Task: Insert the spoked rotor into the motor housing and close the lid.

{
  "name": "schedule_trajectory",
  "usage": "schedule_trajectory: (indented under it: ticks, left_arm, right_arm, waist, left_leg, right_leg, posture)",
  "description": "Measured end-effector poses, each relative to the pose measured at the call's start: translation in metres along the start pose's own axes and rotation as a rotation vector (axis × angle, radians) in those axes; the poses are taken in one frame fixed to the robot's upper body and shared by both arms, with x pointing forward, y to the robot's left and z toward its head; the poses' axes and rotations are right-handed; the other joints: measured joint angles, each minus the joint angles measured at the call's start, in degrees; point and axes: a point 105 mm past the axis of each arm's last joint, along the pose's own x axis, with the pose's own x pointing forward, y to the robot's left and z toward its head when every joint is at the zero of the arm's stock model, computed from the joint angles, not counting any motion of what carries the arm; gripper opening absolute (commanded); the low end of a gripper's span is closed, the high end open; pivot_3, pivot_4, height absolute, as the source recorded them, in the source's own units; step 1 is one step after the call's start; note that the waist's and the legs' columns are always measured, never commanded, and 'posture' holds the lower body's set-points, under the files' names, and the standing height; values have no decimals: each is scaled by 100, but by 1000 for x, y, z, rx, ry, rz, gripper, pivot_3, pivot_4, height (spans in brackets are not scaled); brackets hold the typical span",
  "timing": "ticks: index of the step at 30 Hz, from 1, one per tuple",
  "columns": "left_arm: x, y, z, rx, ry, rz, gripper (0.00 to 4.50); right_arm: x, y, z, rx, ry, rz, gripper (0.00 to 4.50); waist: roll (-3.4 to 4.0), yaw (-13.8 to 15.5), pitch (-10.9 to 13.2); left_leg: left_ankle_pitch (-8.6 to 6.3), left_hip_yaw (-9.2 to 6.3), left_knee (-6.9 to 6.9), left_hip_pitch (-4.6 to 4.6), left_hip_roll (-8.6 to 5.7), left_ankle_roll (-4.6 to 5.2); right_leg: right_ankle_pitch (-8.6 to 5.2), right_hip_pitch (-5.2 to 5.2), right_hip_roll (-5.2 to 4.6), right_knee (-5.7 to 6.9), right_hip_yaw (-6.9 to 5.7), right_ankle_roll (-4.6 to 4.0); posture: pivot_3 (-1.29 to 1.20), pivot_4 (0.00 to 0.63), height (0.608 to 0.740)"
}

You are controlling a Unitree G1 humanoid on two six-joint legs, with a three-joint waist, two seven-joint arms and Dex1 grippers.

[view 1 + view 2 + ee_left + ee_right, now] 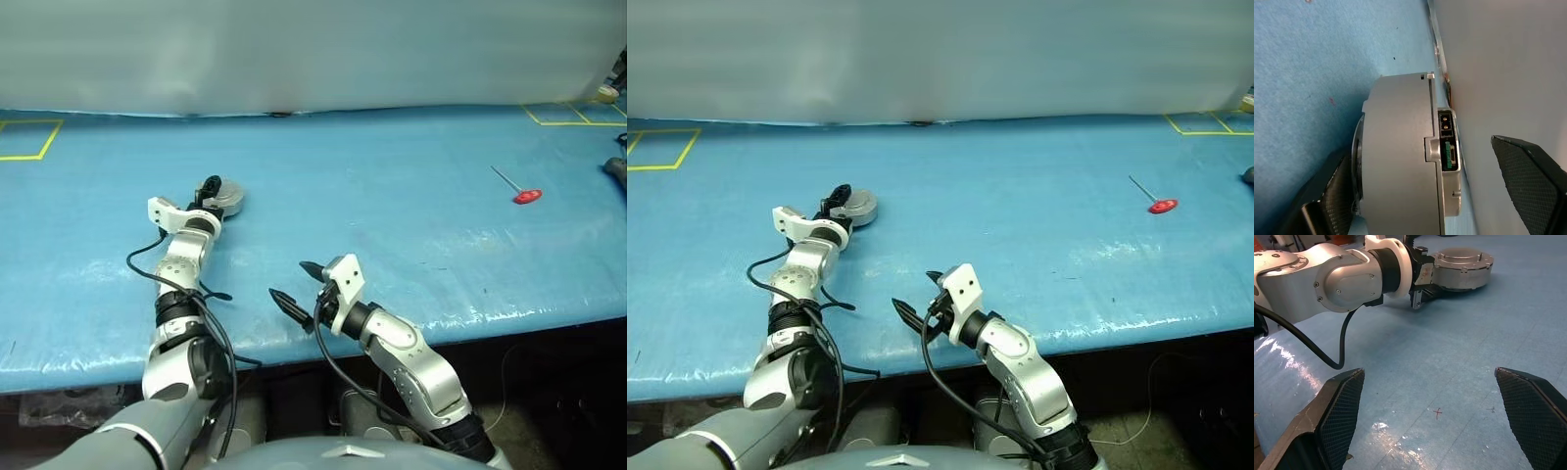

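Blue worktop carries your closed grey housing at far left, lid seated flat on top with its notched outer face up. No rotor lies loose, so you can judge it inserted; the task looks essentially done. Your left end effector straddles the housing, fingers spread and released. Your right end effector hangs open, empty, well apart. What's left: back the left arm clear.

Grey round motor housing on blue table, lid closed on top
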Motion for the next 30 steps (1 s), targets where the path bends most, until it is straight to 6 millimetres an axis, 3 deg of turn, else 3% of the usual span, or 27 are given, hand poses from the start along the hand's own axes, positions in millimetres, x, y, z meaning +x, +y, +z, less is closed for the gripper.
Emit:
schedule_trajectory:
  ticks: [21,30]
  left_arm:
    - [-78,30,7,204,171,45,4467]
    - [-122,44,20,708,205,14,4467]
  right_arm:
    - [2,1,-1,27,15,4,4500]
    - [-7,-24,7,10,-25,-80,4500]
  waist:
    - [51,-27,-54]
    - [62,-31,-52]
  left_leg:
    - [-1,17,-1,19,3,2]
    - [-2,24,-10,9,7,0]
  right_leg:
    - [-26,4,4,5,25,11]
    - [-30,-13,-5,4,31,5]
  posture:
    - [0,150,740]
    - [0,150,740]
